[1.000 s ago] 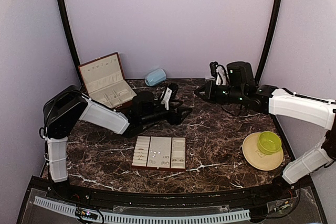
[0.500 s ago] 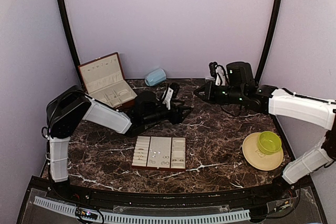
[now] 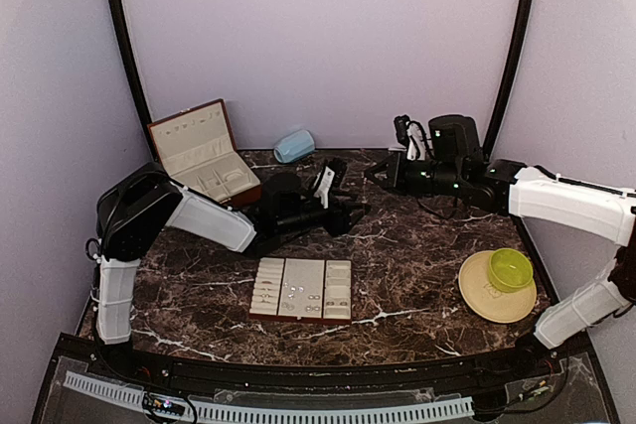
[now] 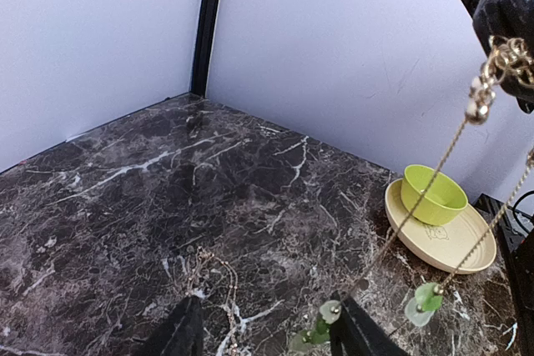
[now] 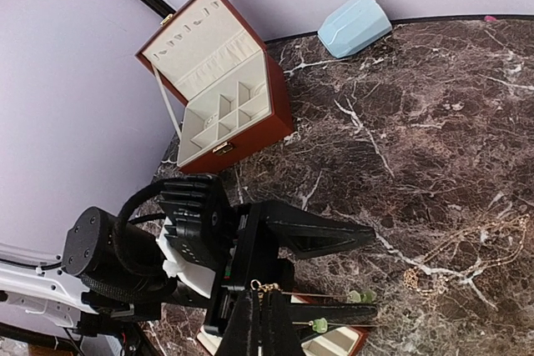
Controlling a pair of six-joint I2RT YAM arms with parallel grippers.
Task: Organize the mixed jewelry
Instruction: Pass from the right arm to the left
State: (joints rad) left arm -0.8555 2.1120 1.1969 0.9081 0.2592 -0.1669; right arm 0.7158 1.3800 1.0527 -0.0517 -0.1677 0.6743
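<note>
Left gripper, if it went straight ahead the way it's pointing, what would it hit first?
Probably the necklace hanging from the shut right gripper: its green beads dangle just ahead of the open left gripper. Depth is unclear; past it, the yellow plate lies farther along.

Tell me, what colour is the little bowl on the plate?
The bowl is bright lime green, clearest in the left wrist view.

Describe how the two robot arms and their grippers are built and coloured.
Both arms pair white-shelled links with black joints. The left arm ends in a black gripper with slim tapered fingers. The right arm has black cables looped near its wrist and small green lights; its gripper is black too.
</note>
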